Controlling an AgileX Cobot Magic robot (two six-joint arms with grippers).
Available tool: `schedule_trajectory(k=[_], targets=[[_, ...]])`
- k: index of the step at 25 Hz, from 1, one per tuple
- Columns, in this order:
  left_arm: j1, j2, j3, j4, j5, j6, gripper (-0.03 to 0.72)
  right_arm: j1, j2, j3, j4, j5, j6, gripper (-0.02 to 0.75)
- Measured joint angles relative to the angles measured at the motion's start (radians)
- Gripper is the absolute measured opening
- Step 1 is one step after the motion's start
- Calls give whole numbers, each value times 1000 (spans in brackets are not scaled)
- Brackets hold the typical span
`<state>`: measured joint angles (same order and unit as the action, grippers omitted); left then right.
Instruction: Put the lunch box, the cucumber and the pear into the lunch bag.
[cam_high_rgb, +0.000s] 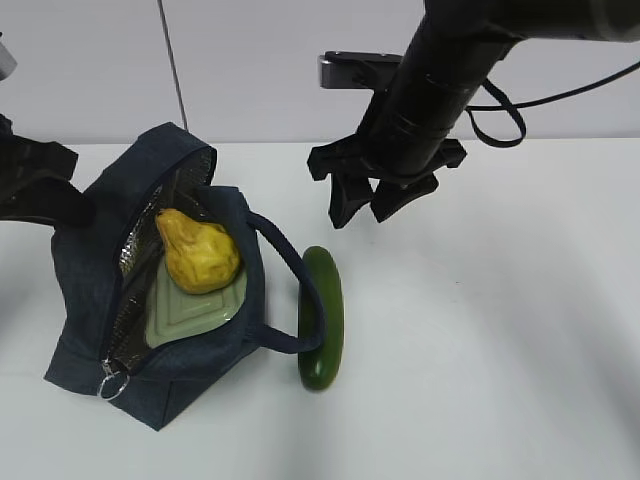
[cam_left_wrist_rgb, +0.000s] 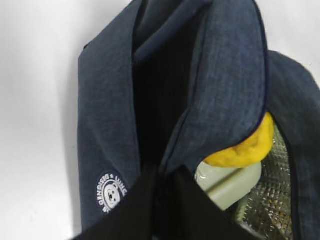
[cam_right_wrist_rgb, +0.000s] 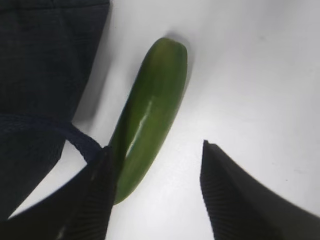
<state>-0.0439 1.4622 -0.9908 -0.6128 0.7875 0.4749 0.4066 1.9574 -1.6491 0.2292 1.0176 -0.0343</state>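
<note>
Two of the three items already sit inside the open lunch bag (cam_high_rgb: 150, 290): the pear (cam_high_rgb: 198, 252) rests on the lunch box (cam_high_rgb: 195, 308). Beside the bag, under its loop handle (cam_high_rgb: 295, 290), the cucumber (cam_high_rgb: 322, 318) lies on the table (cam_high_rgb: 500, 350). Above it, the right gripper (cam_high_rgb: 362, 212) hangs spread wide and empty. The left gripper (cam_left_wrist_rgb: 165, 172) is pinched on the bag's flap.

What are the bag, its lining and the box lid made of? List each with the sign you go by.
Bag: dark navy woven fabric, matte; a denim-like weave shows in the left wrist view.
Lining: silvery, shiny, gridded; probably foil-backed insulation.
Box lid: pale sage green, smooth, with moulded stepped ridges; likely plastic.
</note>
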Motion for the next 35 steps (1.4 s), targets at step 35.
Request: schedule_trajectory(k=[35], targets=[[0, 42, -10, 448, -17, -323, 17, 97, 333, -263, -136, 86, 181, 444]])
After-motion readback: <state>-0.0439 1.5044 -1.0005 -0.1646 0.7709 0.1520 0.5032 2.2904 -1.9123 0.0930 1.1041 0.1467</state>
